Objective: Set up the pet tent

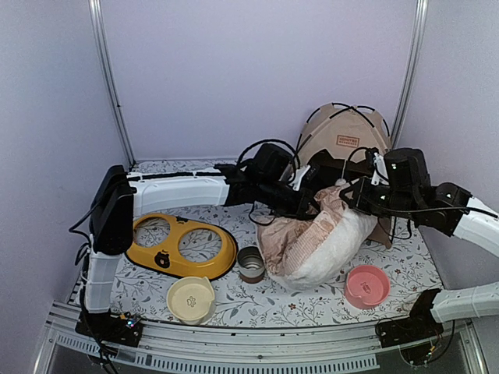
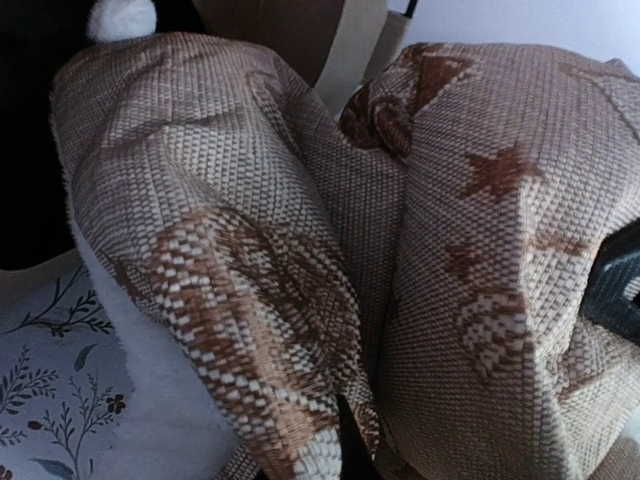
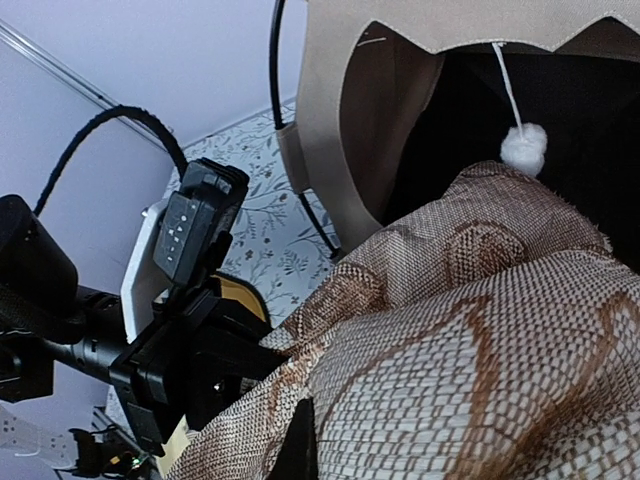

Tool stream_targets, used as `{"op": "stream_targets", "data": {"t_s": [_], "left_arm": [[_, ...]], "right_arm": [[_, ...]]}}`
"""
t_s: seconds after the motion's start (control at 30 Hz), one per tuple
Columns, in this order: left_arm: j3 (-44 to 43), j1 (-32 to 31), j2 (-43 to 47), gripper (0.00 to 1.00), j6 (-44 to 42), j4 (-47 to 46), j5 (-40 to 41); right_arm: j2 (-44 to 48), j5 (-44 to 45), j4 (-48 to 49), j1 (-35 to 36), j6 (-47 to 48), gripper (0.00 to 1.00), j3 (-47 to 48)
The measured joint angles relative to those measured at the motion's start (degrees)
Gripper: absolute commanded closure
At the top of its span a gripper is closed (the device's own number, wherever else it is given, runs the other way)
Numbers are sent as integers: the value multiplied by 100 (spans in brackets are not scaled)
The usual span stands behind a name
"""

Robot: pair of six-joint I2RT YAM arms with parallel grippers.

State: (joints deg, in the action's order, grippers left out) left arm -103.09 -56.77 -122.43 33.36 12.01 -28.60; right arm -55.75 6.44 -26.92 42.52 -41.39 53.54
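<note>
The tan pet tent (image 1: 345, 140) stands at the back right, black poles crossed over its top, brown label patch facing me. Its dark opening (image 3: 520, 90) shows in the right wrist view, with the white pom-pom (image 3: 523, 150) hanging on its string; the pom-pom also shows in the left wrist view (image 2: 122, 18). A pinkish-beige patterned cushion (image 1: 316, 238), white underneath, is bunched up in front of the opening. My left gripper (image 1: 312, 204) is shut on the cushion's left fold (image 2: 250, 300). My right gripper (image 1: 352, 199) is shut on its upper edge (image 3: 480, 340).
A yellow two-hole feeder stand (image 1: 183, 245) lies at the left. A small metal cup (image 1: 251, 263), a cream bowl (image 1: 191, 299) and a pink bowl (image 1: 366, 285) sit along the front. Walls and frame posts close the back and sides.
</note>
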Motion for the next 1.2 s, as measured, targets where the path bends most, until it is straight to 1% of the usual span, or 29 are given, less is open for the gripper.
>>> {"op": "stream_targets", "data": {"t_s": [0.2,0.37,0.57,0.63,0.7,0.77,0.93,1.0,1.13,1.2], "left_arm": [[-398,59,-367,100,-31,337,533],[-791,168,-525,100,-13,448,831],[-1486,240,-940,92,-7,468,1176],[-1578,247,-1067,90,13,468,1268],[-1591,251,-1180,84,31,452,1307],[-1591,254,-1263,76,15,442,1305],[-1593,251,-1292,46,-94,391,1104],[-1526,240,-1204,36,-142,326,1073],[-1016,240,-667,26,-354,234,1132],[-682,240,-267,24,-463,184,1187]], "right_arm": [[-894,573,-9,-50,442,100,271],[-1314,822,22,-396,800,100,555],[-1827,1115,81,-1010,1130,100,667],[-2052,1189,81,-1165,1222,100,673],[-2352,1255,79,-1331,1335,98,688],[-2610,1311,72,-1458,1425,97,695],[-3018,1554,-72,-1637,1582,94,745],[-3040,1620,-127,-1650,1609,93,778],[-3064,1700,-201,-1650,1659,89,824],[-3071,1705,-232,-1650,1668,85,828]]}}
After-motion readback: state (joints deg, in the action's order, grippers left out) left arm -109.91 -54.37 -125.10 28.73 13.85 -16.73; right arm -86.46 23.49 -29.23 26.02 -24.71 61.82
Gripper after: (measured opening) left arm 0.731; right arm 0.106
